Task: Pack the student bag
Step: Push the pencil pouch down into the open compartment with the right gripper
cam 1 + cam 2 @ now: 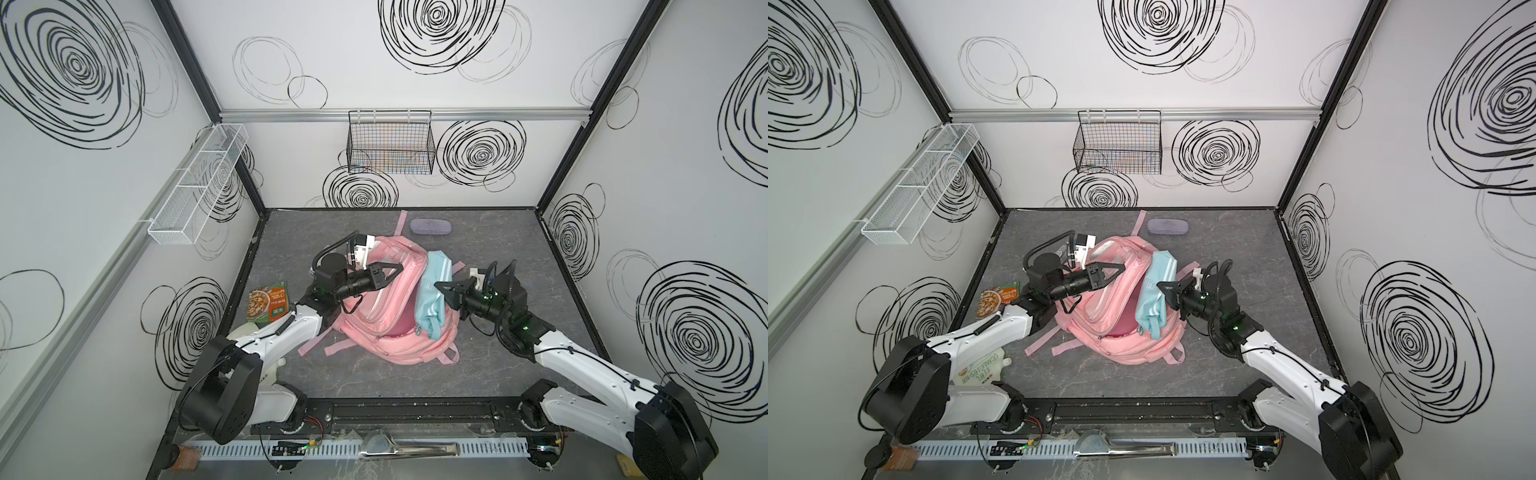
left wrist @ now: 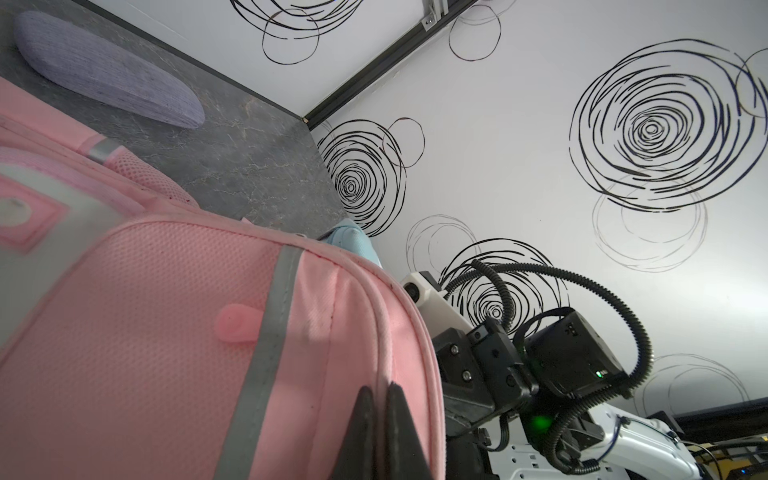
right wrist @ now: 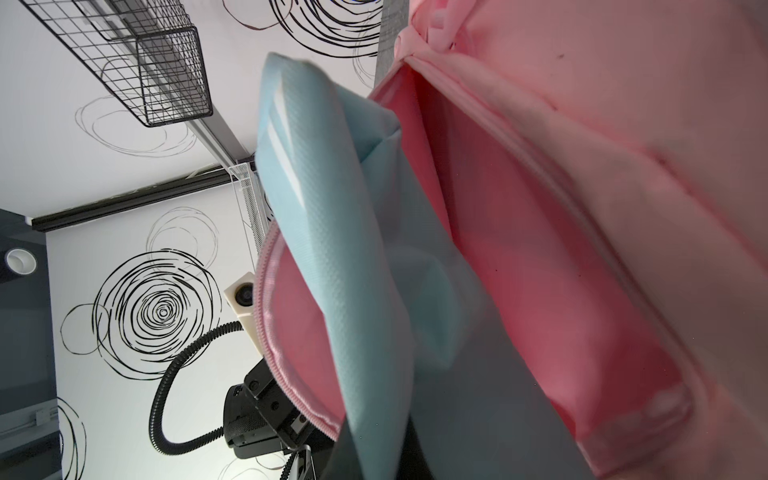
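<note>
Place: looked like a robot lab cell | Evidence: boxed in by swirl-printed white panels (image 1: pixel 415 62), black framing (image 1: pixel 195 70), wire basket (image 1: pixel 390 145), grey desk (image 1: pixel 519 249)

Far back on the counter (image 1: pixel 519 257), a lilac-grey glasses case (image 1: pixel 429 227) lies flat. Left edge: a green-and-orange snack packet (image 1: pixel 269 301). Mid-counter, a light-blue striped pouch (image 1: pixel 434 295) tilts. Black wire basket (image 1: pixel 390 143) on the back wall, white mesh basket (image 1: pixel 197 185) on the left.
</note>
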